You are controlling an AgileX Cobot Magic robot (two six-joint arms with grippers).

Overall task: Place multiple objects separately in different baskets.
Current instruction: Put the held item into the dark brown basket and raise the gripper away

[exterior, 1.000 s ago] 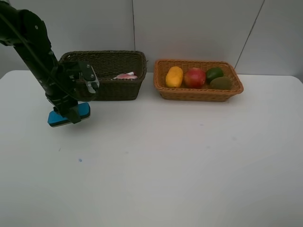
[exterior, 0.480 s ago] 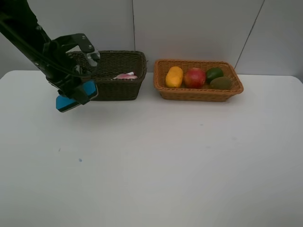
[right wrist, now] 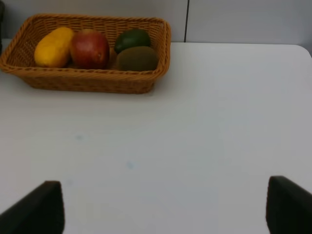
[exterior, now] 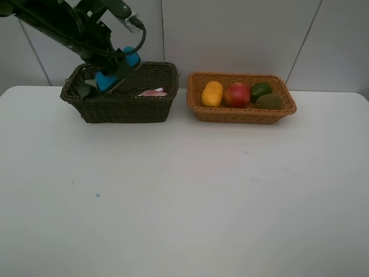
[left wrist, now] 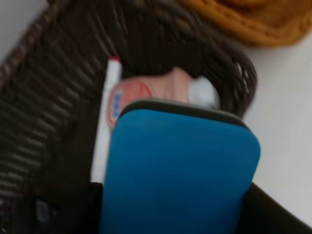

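Blue flat eraser (exterior: 117, 70): smooth slab, rounded corners, dark edge band. Clenched in the left gripper (exterior: 113, 74) jaws, tilted, held above the dark olive-brown basket (exterior: 124, 107), toward its 9 o'clock end, likely for a drop inside. In that basket, at 3 o'clock of the eraser: pink small bottle (left wrist: 146, 90) and white pink-tipped marker (left wrist: 106, 117), lying flat.

Light orange-tan basket (exterior: 242, 114), shallower weave, at 3 o'clock on the counter (exterior: 190, 196): mango (exterior: 211, 93), red apple-like fruit (exterior: 237, 94), lime (exterior: 261, 89), kiwi (exterior: 269, 101), the last two one behind the other. Fruit apart from stationery.

Right gripper (right wrist: 161, 207): jaws spread wide, empty, over bare counter.
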